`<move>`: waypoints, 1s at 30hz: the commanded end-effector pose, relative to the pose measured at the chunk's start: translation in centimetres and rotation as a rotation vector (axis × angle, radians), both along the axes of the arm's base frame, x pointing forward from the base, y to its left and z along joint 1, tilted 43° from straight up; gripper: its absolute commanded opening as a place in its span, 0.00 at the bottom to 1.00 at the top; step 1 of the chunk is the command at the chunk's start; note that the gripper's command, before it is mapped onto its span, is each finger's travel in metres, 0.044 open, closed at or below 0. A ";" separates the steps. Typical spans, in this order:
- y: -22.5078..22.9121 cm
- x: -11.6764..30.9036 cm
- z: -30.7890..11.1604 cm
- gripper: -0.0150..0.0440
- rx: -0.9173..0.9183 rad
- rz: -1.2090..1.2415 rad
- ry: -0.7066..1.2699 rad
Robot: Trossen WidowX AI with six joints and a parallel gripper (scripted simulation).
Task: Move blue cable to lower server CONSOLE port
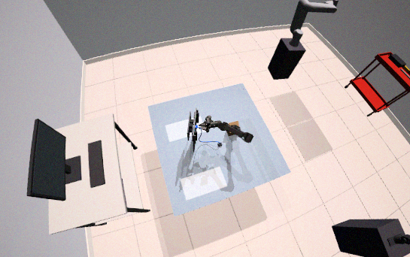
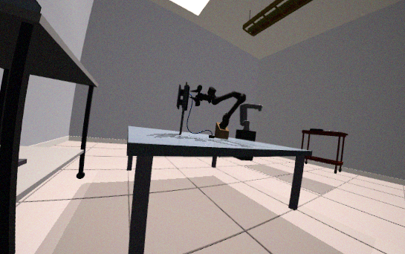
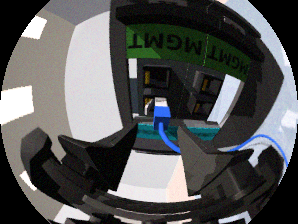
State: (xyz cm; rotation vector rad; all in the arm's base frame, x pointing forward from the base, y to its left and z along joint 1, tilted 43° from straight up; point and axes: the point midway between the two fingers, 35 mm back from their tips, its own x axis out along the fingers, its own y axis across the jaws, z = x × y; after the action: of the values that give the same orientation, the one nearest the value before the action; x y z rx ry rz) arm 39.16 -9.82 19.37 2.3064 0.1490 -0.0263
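Observation:
The blue plug (image 3: 161,116) with a pale front end sits at a lower-left socket of a dark port panel (image 3: 180,75) in the wrist view. How deep it sits is not clear. The panel has several sockets and upside-down MGMT lettering; no CONSOLE label is legible. The blue cable (image 1: 210,142) (image 2: 187,120) (image 3: 257,136) runs from the plug to a small dark block on the table. My gripper (image 1: 201,127) (image 2: 194,97) (image 3: 157,127) is open, its fingertips apart on either side of the cable end, just short of the plug. The upright server rack (image 1: 193,128) (image 2: 183,97) stands directly ahead.
The blue-grey table (image 1: 235,95) (image 2: 214,151) carries the rack, my arm's brown base block (image 2: 221,131) and the small dark block (image 1: 220,144). A desk with a monitor (image 1: 47,161) stands to the left. A red cart (image 1: 369,94) and other arms on dark pedestals stand farther off.

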 end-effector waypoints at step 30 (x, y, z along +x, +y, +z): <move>-0.3 4.0 -1.1 0.65 0.000 0.001 -0.003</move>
State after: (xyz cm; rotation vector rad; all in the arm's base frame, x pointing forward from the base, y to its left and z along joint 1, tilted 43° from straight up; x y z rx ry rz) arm 43.20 -10.07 18.30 2.3058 0.1493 -0.0227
